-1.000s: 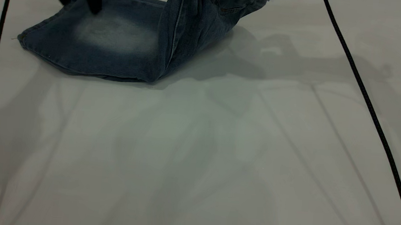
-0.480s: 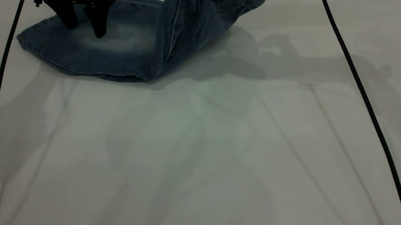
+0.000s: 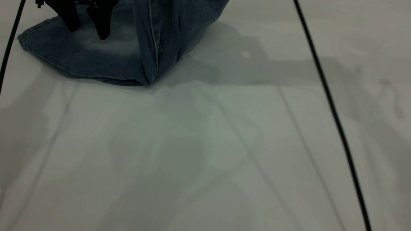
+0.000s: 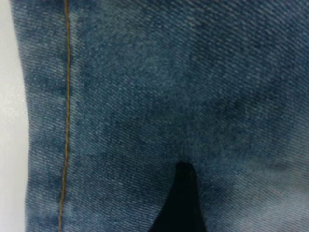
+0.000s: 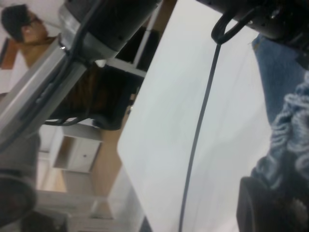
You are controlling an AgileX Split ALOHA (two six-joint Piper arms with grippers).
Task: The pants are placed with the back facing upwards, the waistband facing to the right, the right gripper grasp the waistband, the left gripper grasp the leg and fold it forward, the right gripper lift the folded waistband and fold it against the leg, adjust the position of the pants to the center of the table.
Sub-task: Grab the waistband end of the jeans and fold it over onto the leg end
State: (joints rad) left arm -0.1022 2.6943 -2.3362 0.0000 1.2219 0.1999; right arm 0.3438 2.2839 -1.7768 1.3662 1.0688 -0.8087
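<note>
Denim pants (image 3: 95, 52) lie at the far left of the white table (image 3: 202, 148), one half flat and the other half lifted upright, rising past the top edge of the exterior view at the right of the flat part. The left gripper (image 3: 85, 28) stands with its two black fingers (image 3: 102, 22) spread apart, tips resting on the pale bleached patch of the flat half; its wrist view shows one fingertip (image 4: 179, 203) against the cloth, a stitched seam off to its side. In the right wrist view the ruffled waistband (image 5: 289, 130) sits bunched right at the right gripper (image 5: 270, 203), which appears clamped on it. Compared with half a second ago, the raised half has swung toward the left fingers, and the black cable (image 3: 325, 103) has shifted the same way.
</note>
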